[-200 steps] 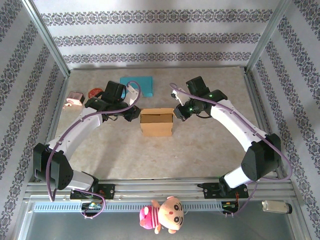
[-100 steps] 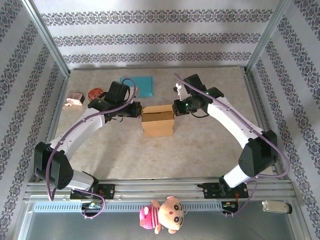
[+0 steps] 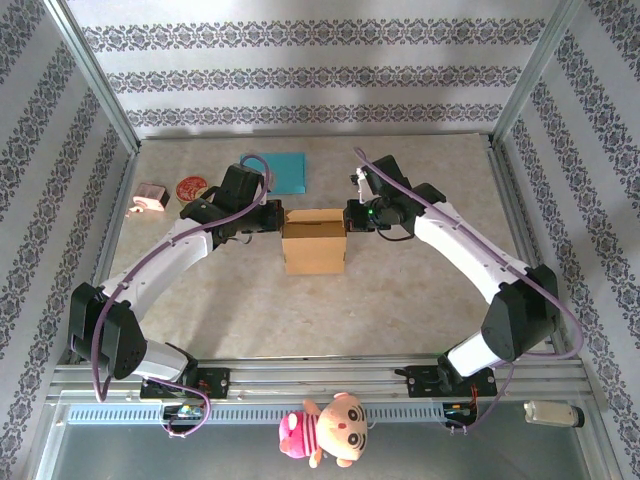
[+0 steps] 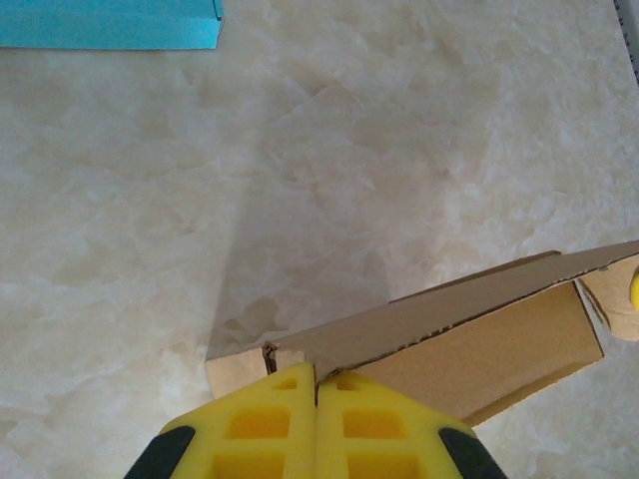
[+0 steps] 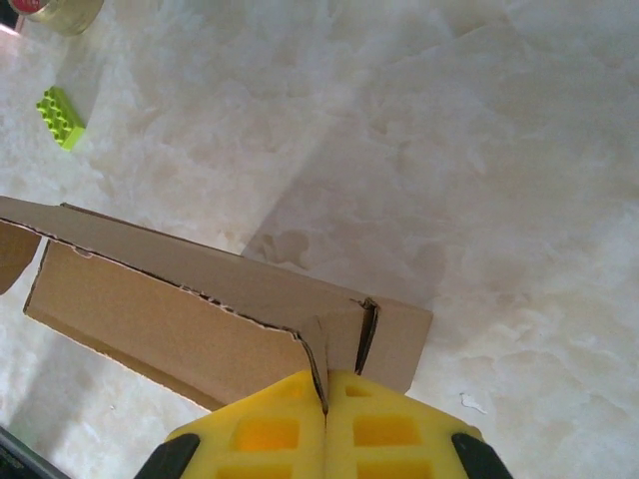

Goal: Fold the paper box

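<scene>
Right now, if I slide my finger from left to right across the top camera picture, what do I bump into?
Small pink thing → round red thing → left gripper → cardboard box → right gripper.

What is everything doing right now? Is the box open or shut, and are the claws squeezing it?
paper box: upright, top open, pinched at both ends.
left gripper: shut on the paper box's left edge.
right gripper: shut on the paper box's right edge.
blue sheet: lying flat, untouched.
green brick: lying loose, untouched.
</scene>
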`<state>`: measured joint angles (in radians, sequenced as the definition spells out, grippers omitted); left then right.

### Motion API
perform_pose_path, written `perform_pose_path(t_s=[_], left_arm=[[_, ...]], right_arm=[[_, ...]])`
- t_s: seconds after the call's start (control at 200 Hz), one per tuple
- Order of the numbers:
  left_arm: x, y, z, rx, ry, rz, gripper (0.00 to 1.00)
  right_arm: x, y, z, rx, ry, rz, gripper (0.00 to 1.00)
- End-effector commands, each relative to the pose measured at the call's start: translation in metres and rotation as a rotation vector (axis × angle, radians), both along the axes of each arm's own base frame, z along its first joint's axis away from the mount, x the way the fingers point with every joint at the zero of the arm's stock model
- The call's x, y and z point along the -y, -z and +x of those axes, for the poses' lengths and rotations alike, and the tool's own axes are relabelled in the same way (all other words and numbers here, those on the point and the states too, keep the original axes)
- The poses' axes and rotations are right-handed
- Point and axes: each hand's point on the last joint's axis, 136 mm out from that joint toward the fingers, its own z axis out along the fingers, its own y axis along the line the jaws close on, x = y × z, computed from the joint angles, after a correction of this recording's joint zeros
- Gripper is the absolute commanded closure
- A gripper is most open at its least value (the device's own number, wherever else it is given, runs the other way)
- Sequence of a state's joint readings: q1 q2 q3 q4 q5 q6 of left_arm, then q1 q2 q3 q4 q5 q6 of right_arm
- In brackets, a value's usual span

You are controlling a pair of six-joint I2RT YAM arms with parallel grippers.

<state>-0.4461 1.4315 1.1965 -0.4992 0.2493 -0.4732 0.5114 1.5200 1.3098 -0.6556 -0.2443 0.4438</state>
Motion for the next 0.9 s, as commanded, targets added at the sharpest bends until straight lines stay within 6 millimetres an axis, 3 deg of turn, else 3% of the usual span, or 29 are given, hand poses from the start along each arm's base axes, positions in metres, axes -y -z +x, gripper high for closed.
perform_pose_path(t_s=[0.0, 0.22, 0.525, 0.745, 0.894], left_arm=[[0.008, 0.008, -0.009, -0.028, -0.001, -0.021, 0.99], [0.008, 0.008, -0.012, -0.027, -0.008, -0.020, 0.99], [0.006, 0.003, -0.013, 0.002, -0.007, -0.012, 1.00], [0.019, -0.028, -0.010, 0.141, 0.041, -0.075, 1.00], [0.022, -0.046, -0.010, 0.251, 0.056, -0.070, 1.00]], right_arm=[[-0.003, 0.010, -0.011, -0.041, 0.022, 0.011, 0.96], [-0.008, 0.016, -0.015, -0.055, 0.024, 0.004, 0.96], [-0.004, 0.003, -0.009, -0.071, 0.083, 0.067, 0.96], [-0.005, -0.016, 0.002, -0.010, 0.096, 0.111, 0.96], [-0.003, -0.018, 0.009, 0.029, 0.111, 0.089, 0.97]])
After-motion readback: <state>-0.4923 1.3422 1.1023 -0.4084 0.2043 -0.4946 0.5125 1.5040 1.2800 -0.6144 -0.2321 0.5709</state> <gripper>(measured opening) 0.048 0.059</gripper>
